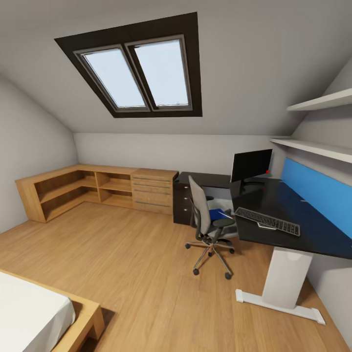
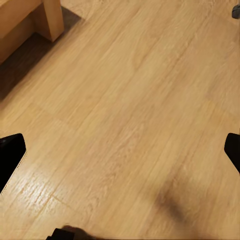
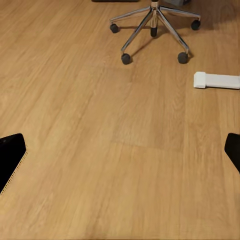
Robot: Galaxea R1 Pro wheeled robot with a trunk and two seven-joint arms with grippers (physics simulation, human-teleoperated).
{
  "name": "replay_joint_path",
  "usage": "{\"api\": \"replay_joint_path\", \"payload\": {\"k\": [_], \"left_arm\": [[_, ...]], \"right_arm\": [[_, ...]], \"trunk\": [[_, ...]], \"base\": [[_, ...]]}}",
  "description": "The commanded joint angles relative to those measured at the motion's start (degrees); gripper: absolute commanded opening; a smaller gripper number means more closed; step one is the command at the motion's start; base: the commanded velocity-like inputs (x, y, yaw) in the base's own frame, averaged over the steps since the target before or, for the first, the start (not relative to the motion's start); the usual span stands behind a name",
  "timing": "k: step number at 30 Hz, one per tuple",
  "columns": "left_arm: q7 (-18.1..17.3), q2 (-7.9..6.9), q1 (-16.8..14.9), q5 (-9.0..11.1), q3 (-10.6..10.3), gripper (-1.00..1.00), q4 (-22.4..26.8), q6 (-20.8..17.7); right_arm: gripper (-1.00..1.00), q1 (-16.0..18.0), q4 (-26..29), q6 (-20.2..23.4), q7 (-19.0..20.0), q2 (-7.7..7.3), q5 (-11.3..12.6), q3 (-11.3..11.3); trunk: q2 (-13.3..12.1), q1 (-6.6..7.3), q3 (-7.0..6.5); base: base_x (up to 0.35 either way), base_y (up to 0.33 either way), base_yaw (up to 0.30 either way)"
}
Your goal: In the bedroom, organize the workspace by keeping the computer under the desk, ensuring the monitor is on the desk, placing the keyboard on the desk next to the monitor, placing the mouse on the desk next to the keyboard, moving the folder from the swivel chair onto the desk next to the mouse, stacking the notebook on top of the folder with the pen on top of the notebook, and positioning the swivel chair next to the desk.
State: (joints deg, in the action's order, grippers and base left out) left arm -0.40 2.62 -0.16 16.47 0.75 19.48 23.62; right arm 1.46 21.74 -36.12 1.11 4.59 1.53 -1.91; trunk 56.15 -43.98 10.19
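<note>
The black desk [image 1: 293, 215] stands at the right wall. On it are the monitor [image 1: 251, 165] at the back and the keyboard [image 1: 267, 221] in front, with a small grey mouse [image 1: 266, 226] touching the keyboard's near edge. The grey swivel chair [image 1: 203, 215] is pulled up to the desk, and the blue folder [image 1: 215, 214] lies on its seat. My left gripper [image 2: 121, 155] hangs open over bare floor. My right gripper [image 3: 121, 155] is open too, facing the chair's wheeled base [image 3: 154, 20]. The computer is hidden.
A bed [image 1: 29, 318] sits at the near left, its wooden leg [image 2: 50, 20] close to my left arm. Low wooden shelving [image 1: 73, 188] and a dark drawer unit [image 1: 183, 198] line the back wall. The desk's white foot [image 3: 216, 80] rests on the floor.
</note>
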Motion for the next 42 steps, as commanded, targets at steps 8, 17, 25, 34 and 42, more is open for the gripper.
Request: {"api": "replay_joint_path", "payload": {"k": [8,17,25,34,42], "left_arm": [[-0.04,0.02,-0.02,0.13,0.07,1.0,0.0,0.11],[-0.04,0.02,-0.02,0.14,0.08,1.0,-0.03,0.03],[-0.04,0.02,-0.02,0.14,0.09,1.0,-0.01,0.08],[-0.04,0.08,-0.02,0.14,0.11,1.0,0.01,0.04],[-0.04,0.1,-0.02,0.12,0.05,1.0,-0.01,0.02]], "right_arm": [[1.0,0.04,-0.03,-0.18,0.28,0.07,0.14,-0.19],[1.0,0.04,-0.03,-0.18,0.29,0.11,0.14,-0.19],[1.0,0.04,-0.03,-0.18,0.29,0.23,0.14,-0.18],[1.0,0.04,-0.01,-0.18,0.29,0.23,0.14,-0.16],[1.0,0.04,0.06,-0.18,0.29,0.22,0.14,-0.11]], "trunk": [[0.05,-0.03,0.07],[0.05,-0.03,0.07],[0.05,-0.03,0.07],[0.05,-0.03,0.07],[0.05,-0.03,0.07]], "base": [[0.212,0.215,0.0],[0.175,0.129,0.0],[0.026,0.013,0.0],[0.002,0.001,0.0],[0.042,-0.043,0.0]]}}
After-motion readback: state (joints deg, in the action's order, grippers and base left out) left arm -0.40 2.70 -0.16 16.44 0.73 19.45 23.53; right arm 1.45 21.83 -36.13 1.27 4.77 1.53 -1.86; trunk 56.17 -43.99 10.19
